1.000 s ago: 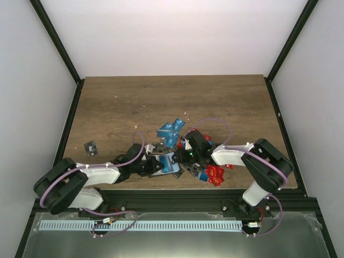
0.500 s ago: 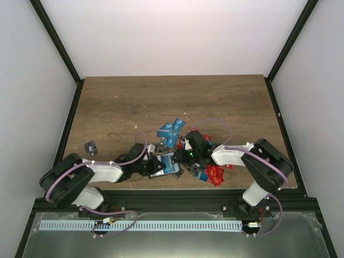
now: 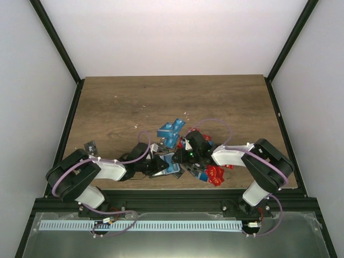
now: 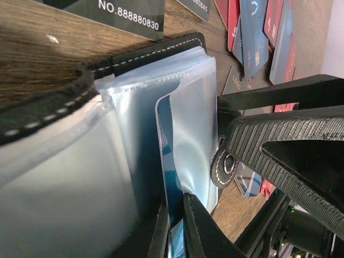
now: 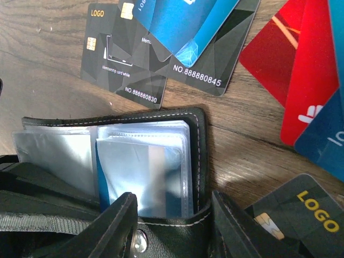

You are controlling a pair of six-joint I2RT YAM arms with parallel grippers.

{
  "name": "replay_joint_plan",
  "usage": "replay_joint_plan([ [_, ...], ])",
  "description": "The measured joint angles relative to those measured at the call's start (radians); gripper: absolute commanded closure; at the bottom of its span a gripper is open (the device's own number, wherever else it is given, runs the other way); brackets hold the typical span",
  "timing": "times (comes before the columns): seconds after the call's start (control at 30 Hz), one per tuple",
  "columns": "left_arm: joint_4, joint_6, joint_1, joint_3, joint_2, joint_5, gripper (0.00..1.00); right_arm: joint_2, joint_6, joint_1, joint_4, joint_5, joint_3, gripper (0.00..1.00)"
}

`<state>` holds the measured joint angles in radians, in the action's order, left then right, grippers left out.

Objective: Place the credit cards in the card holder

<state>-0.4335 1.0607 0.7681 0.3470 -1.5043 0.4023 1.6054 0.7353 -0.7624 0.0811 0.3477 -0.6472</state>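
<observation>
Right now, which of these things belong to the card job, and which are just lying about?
Job: card holder; loose credit cards; blue card in a sleeve; left fingers; right fingers.
Lying about: white specks on the table; small dark piece far left, possibly a card.

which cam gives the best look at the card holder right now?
Right wrist: the open card holder is mostly in frame, showing its stitched edge, clear sleeves and a blue card tucked in. Left wrist sees the sleeves, part of the stitched edge and that card at a slant, very close. Top view: tiny and mostly covered.
</observation>
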Motion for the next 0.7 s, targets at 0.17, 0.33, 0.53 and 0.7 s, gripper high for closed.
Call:
replay_joint_plan([
  [0.17, 0.041, -0.014, 0.005, 0.015, 0.017, 0.001, 0.71, -0.016, 0.0, 0.0, -0.026, -0.001, 0.003, 0.6],
  [0.33, 0.18, -0.055, 0.014, 0.036, 0.092, -0.016, 0.54, -0.049, -0.003, -0.005, -0.098, -0.011, 0.003, 0.59],
  [0.53, 0.367, -0.118, 0.016, 0.081, 0.156, -0.03, 0.35, -0.108, -0.017, -0.006, -0.183, -0.048, 0.001, 0.59],
  [0.7, 0.494, -0.165, 0.016, 0.115, 0.195, -0.043, 0.5, -0.169, -0.023, -0.006, -0.232, -0.059, -0.001, 0.59],
])
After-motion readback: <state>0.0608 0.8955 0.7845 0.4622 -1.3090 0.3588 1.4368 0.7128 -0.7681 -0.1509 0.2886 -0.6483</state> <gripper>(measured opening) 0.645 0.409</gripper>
